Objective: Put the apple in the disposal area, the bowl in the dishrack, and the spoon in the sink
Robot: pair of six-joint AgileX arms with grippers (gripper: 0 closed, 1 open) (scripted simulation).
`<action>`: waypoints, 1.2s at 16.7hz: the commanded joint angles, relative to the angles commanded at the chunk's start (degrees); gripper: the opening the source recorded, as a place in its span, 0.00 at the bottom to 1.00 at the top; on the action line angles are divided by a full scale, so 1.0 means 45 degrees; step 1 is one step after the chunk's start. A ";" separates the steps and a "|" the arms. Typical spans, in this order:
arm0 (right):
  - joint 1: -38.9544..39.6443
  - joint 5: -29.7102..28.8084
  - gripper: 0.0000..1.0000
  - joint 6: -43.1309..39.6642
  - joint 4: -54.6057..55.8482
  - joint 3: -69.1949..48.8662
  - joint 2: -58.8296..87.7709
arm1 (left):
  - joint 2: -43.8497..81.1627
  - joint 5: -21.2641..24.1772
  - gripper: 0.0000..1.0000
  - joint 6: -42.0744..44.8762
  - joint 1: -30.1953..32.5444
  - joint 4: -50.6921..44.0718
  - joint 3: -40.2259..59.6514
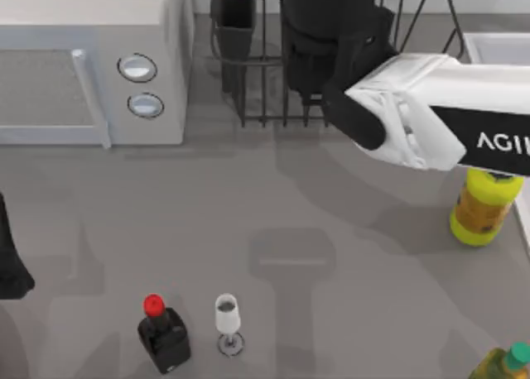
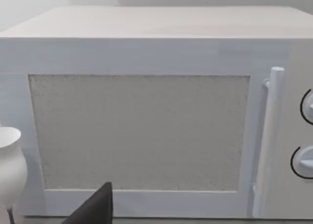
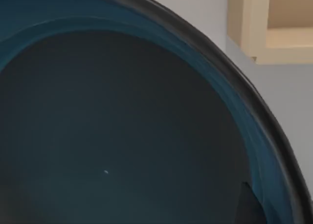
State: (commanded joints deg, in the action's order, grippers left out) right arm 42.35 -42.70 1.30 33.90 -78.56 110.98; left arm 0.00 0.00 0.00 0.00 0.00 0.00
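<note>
The right arm (image 1: 431,122), white-shelled with a black band, reaches in from the right side of the table toward the dishrack (image 1: 265,81) at the back. That rack is thin black wire, upright bars in a row, with one dark rectangular cup (image 1: 236,15) at its left corner. The arm's dark wrist sits right over the rack, and I cannot tell from above how far its fingers are spread. Its own camera looks straight into the bowl (image 3: 122,136): a smooth round dish, dark teal inside, brighter blue toward a thin dark edge, very close to the lens. Whether the fingers are clamped on it I cannot tell.

The sink (image 1: 497,48) is a pale basin with a raised rim at the back right corner.

The left arm (image 1: 10,263) is parked at the left edge of the table, a dark shape; its camera faces the white microwave (image 2: 146,111), a matte box with a speckled door panel, one bar handle and two round knobs.

On the grey table stand two yellow bottles (image 1: 484,207) on the right, one black bottle (image 1: 163,336) with a red cap, and one clear wine glass (image 1: 228,319) just beside it.
</note>
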 joint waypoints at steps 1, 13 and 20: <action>-0.0499 0.0385 0.00 -0.0022 0.0538 0.0119 0.0520 | 0.0000 0.0000 1.00 0.0000 0.0000 0.0000 0.0000; -0.1365 0.1019 0.38 -0.0061 0.1388 0.0484 0.1368 | 0.0000 0.0000 1.00 0.0000 0.0000 0.0000 0.0000; -0.1365 0.1019 0.90 -0.0061 0.1388 0.0484 0.1368 | 0.0000 0.0000 1.00 0.0000 0.0000 0.0000 0.0000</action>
State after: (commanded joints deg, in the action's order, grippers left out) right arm 36.21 -38.11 1.02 40.15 -76.38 117.14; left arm 0.00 0.00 0.00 0.00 0.00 0.00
